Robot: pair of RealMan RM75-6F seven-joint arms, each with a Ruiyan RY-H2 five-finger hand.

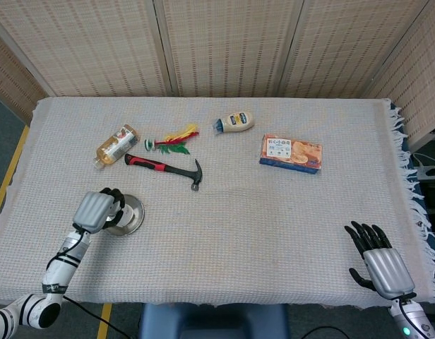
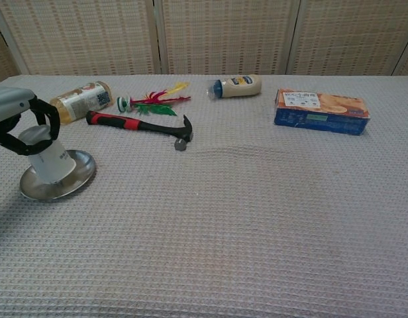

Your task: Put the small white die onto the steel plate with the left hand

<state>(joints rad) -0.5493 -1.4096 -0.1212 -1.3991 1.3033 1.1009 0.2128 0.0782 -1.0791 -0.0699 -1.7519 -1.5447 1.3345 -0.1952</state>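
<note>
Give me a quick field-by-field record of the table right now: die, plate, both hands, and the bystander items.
die: small white die sits on the plate, tilted
plate: steel plate at the near left of the table
left hand: left hand curled around the top of the die; gripping it
right hand: right hand near the table's front right edge, fingers spread, holding nothing
bystanders: hammer, bottle, feathered shuttlecock, mayonnaise bottle, blue box
</note>
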